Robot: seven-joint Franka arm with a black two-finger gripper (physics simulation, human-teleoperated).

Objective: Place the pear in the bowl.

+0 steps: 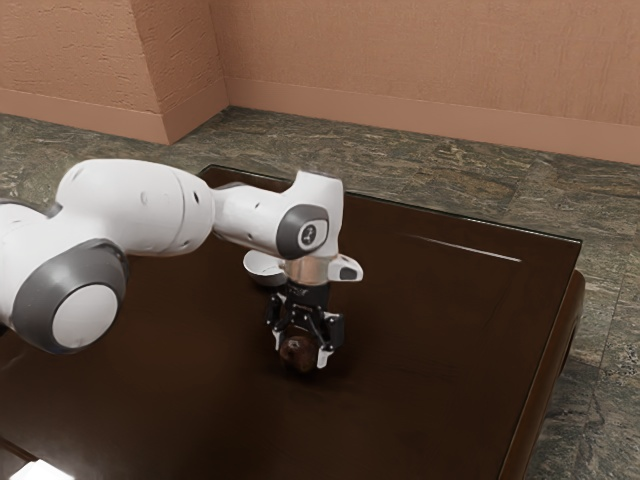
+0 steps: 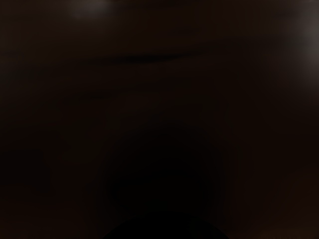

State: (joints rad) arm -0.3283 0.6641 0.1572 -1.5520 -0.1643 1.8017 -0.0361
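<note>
In the exterior view my gripper (image 1: 302, 351) points down over the middle of the table, its two fingers on opposite sides of the dark brown pear (image 1: 297, 352) and touching it. Whether the pear rests on the table or hangs just above it, I cannot tell. The white bowl (image 1: 262, 269) stands behind my hand, toward the table's far side, partly hidden by the hand and apart from the pear. In the wrist view a very dark rounded shape at the lower edge looks like the pear (image 2: 167, 228).
The dark, glossy brown table (image 1: 440, 330) stretches around the hand, with its far edge behind the bowl. A bright white patch (image 1: 42, 471) lies at the exterior view's lower left. Bare walls stand beyond the stone floor.
</note>
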